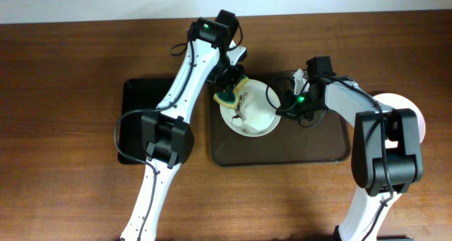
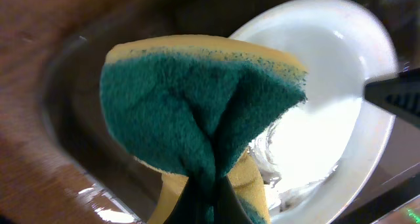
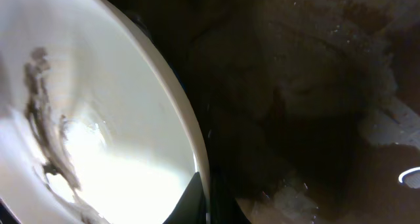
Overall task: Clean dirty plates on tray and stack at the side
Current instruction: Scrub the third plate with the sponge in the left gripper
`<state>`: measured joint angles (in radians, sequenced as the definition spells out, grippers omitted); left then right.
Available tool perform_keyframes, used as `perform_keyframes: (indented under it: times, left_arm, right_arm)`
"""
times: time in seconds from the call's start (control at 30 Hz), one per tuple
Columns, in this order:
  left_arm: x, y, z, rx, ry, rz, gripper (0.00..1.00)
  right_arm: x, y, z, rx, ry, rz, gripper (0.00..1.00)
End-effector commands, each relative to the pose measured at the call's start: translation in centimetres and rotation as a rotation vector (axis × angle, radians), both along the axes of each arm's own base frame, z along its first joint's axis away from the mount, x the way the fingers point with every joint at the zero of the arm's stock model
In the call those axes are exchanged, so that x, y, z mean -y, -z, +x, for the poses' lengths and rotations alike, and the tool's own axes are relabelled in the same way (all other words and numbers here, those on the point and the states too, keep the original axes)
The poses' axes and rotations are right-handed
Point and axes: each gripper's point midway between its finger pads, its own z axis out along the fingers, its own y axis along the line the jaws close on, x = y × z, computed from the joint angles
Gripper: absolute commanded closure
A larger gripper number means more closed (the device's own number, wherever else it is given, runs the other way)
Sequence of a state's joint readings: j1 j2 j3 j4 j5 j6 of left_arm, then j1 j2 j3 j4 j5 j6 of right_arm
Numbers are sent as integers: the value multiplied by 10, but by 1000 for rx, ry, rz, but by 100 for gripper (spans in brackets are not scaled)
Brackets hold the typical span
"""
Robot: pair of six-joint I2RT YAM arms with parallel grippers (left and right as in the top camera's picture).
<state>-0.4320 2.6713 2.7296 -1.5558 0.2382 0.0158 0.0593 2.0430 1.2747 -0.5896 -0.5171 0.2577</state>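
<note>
A white dirty plate (image 1: 258, 116) with dark smears lies on the dark brown tray (image 1: 311, 153). My left gripper (image 1: 230, 91) is shut on a yellow and green sponge (image 1: 232, 92) at the plate's left rim. In the left wrist view the sponge (image 2: 203, 106) is folded in the jaws (image 2: 207, 207) over the plate (image 2: 328, 73). My right gripper (image 1: 284, 105) is shut on the plate's right rim. In the right wrist view the jaws (image 3: 205, 201) pinch the rim (image 3: 190, 138), with smears (image 3: 46, 125) inside the plate. Another white plate (image 1: 413, 110) lies off the tray at the right, partly hidden by the right arm.
A smaller black tray (image 1: 138, 103) lies left of the brown tray, under my left arm. The wooden table (image 1: 63, 128) extends around both trays. The brown tray's surface shows wet patches (image 3: 394, 129) in the right wrist view.
</note>
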Motion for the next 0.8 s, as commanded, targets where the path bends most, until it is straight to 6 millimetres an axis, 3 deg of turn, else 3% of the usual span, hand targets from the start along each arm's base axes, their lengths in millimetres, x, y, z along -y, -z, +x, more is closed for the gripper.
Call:
perform_keyframes:
  times: [0.0, 0.1, 0.2, 0.33, 0.4, 0.5, 0.6, 0.63, 0.67, 0.77]
  left_arm:
    - [20, 29, -22, -76, 70, 12, 100]
    - [18, 60, -38, -118, 54, 148, 100]
    - [36, 75, -69, -237, 85, 114, 100]
    - [76, 61, -106, -309, 342, -97, 100]
    - [81, 53, -119, -349, 415, -171, 100]
    - [82, 50, -119, -353, 433, -207, 100]
    - [76, 59, -93, -289, 320, -156, 100]
    - [58, 71, -66, -224, 172, -34, 100]
    - [24, 81, -35, -128, -28, 154, 100]
    - [-49, 78, 14, 100, -338, 477, 100]
  right_arm:
    - [3, 15, -12, -36, -12, -35, 96]
    - [3, 15, -12, -37, -13, -35, 96]
    - [3, 15, -11, -33, -12, -34, 96]
    - [3, 15, -11, -32, -13, -35, 96]
    - [3, 15, -11, -32, -13, -35, 96]
    - [3, 15, -11, -32, -13, -35, 96]
    - [3, 15, -11, -32, -13, -35, 96]
    - [3, 15, -11, -32, -13, -35, 96]
    - [3, 15, -11, -32, -13, -35, 96]
    - [3, 15, -11, -32, -13, -36, 96]
